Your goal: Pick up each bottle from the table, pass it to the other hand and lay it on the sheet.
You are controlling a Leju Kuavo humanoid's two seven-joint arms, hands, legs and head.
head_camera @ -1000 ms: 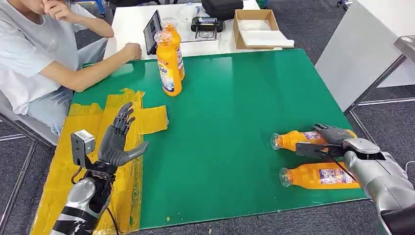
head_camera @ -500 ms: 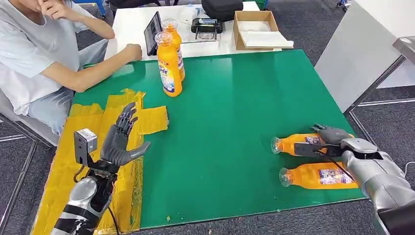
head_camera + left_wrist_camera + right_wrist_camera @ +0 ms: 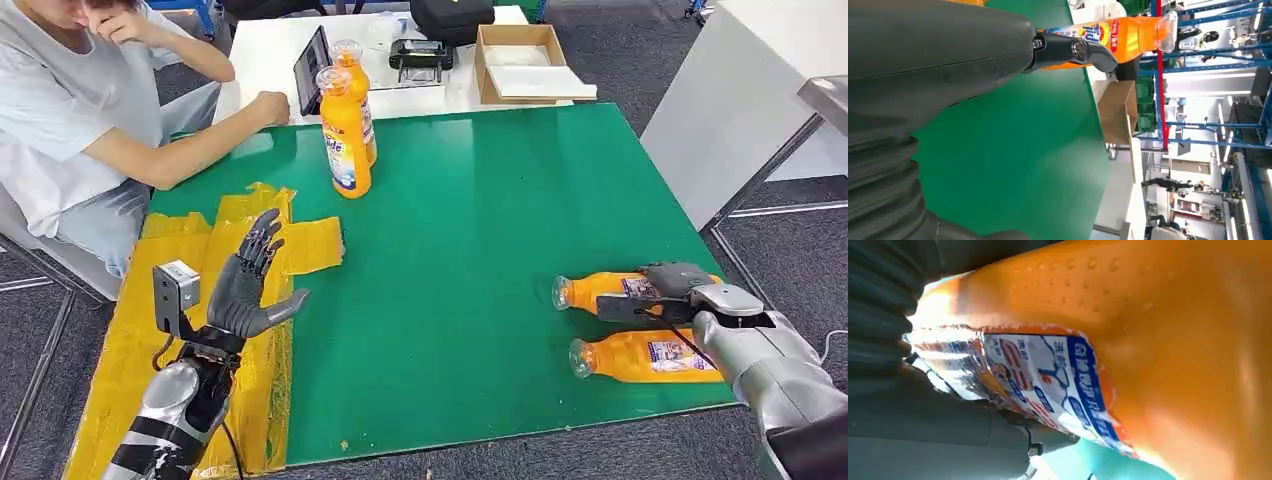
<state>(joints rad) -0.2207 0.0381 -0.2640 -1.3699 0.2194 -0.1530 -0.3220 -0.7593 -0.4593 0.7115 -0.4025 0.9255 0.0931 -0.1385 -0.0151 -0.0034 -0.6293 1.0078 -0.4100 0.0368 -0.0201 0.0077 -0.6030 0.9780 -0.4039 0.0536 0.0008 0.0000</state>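
Observation:
Two orange bottles lie on their sides at the right of the green table (image 3: 470, 230). My right hand (image 3: 668, 288) wraps the farther lying bottle (image 3: 598, 289), fingers over its label and thumb along its near side; the bottle rests on the table. In the right wrist view this bottle (image 3: 1148, 355) sits tight against the palm. The nearer lying bottle (image 3: 640, 358) lies untouched. Two more orange bottles stand upright at the far middle, one (image 3: 344, 135) in front of the other (image 3: 352, 70). My left hand (image 3: 246, 284) hovers open, fingers spread, over the yellow sheet (image 3: 150, 320). The left wrist view shows an upright bottle (image 3: 1133, 35) beyond a fingertip (image 3: 1098, 52).
A person sits at the far left with a forearm (image 3: 190, 150) resting on the table's far left corner. Behind stands a white table with a tablet (image 3: 311, 65), a black device (image 3: 420, 52) and a cardboard box (image 3: 525, 62). A grey table (image 3: 740, 90) stands at the right.
My right hand has settled lower onto the farther lying bottle and closed around it. The left hand has barely moved.

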